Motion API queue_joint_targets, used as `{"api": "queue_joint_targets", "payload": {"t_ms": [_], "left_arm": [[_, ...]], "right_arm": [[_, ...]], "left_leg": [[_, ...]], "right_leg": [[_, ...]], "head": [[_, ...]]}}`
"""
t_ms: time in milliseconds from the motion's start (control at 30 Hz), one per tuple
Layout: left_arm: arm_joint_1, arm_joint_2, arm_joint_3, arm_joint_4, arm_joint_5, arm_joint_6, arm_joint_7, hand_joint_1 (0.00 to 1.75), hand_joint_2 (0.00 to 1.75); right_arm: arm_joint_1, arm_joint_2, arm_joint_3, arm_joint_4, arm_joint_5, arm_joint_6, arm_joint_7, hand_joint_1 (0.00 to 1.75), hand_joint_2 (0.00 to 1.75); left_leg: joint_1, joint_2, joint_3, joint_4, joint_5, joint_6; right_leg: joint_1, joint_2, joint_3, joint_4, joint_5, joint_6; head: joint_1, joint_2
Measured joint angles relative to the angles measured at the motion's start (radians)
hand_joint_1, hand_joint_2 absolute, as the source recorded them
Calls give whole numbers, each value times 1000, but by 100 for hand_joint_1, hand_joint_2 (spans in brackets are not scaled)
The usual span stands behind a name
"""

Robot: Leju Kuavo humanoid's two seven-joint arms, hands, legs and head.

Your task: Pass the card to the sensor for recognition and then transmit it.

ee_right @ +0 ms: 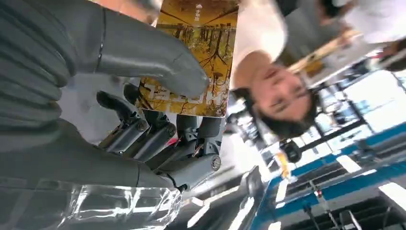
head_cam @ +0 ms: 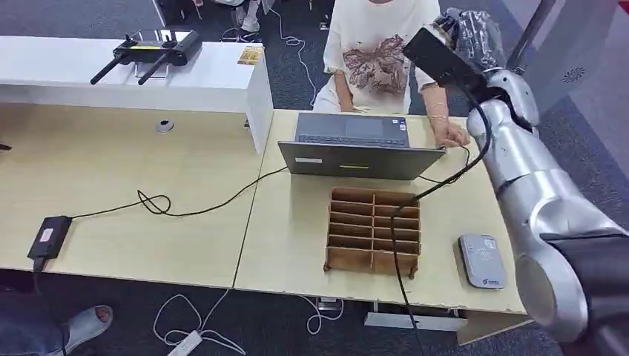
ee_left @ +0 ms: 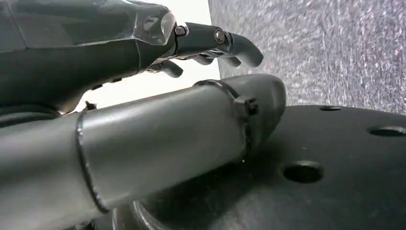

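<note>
My right arm is raised over the table's far right side toward a person in a white T-shirt (head_cam: 374, 52). My right hand (head_cam: 467, 33) holds a yellow-brown picture card (ee_right: 196, 52), pinched between the thumb (ee_right: 158, 62) and the dark fingers (ee_right: 158, 136) behind it. The card juts out past the fingertips toward the person. The grey card sensor (head_cam: 482, 259) lies flat near the table's front right corner, well below and nearer than the hand. My left hand (ee_left: 143, 120) hangs low with nothing in it, its fingers loosely extended.
A wooden slotted box (head_cam: 373, 230) stands left of the sensor, with an open laptop (head_cam: 356, 148) behind it. Black cables (head_cam: 200, 208) cross the table (head_cam: 289, 237). The person's hand (head_cam: 451, 135) rests beside the laptop. Another card (head_cam: 250, 55) lies on the white counter (head_cam: 215, 81).
</note>
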Motion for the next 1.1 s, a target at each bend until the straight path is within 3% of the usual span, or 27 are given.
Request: {"api": "queue_joint_targets", "payload": {"t_ms": [167,600,900,1100], "left_arm": [[4,3,-26,0,-23,-19,0,0,0],[6,8,-41,0,-29,-31,2,0,0],[1,16,-61,0,-66,-78,87,0,0],[-9,14,-100,0,-136,-96,100,0,0]], "right_arm": [[30,29,-82,-32,-217,157,-112,175,175],[57,45,-134,-66,-257,190,-130,175,175],[102,43,-135,-128,-453,336,-216,175,175],[151,26,-81,-200,-631,425,-208,175,175]], "left_leg": [[0,0,0,0,0,0],[0,0,0,0,0,0],[0,0,0,0,0,0],[-1,0,0,0,0,0]], "right_leg": [[0,0,0,0,0,0],[0,0,0,0,0,0],[0,0,0,0,0,0],[-1,0,0,0,0,0]], "head": [[0,0],[0,0],[0,0],[0,0]]}}
